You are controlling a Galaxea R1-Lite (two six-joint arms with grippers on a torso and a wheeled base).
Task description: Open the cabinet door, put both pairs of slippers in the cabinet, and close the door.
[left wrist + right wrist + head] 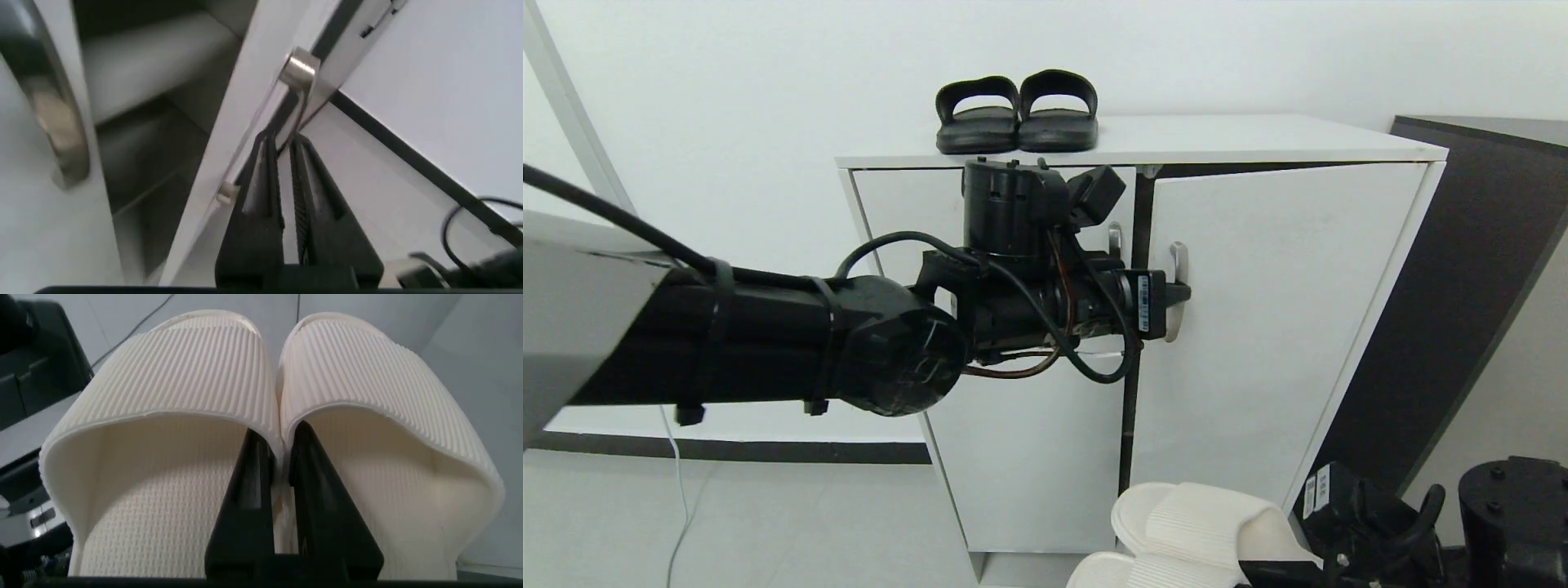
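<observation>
A white cabinet (1258, 147) stands ahead with a pair of black slippers (1017, 114) on its top. Its right door (1274, 327) is slightly ajar, leaving a dark gap beside the left door (1029, 457). My left gripper (1176, 294) is shut on the right door's metal handle (1176, 253). In the left wrist view the handle (298, 69) runs down between the fingers of that gripper (280, 143), and a shelf (155, 49) shows inside. My right gripper (278, 441) is shut on the inner edges of the white slippers (163, 392), held low before the cabinet (1192, 523).
The left door's handle (1114, 238) sits just left of the gap. A dark panel (1462, 310) stands to the right of the cabinet. A thin white cable (678, 506) hangs down to the floor at the left, by the wall's black baseboard (727, 449).
</observation>
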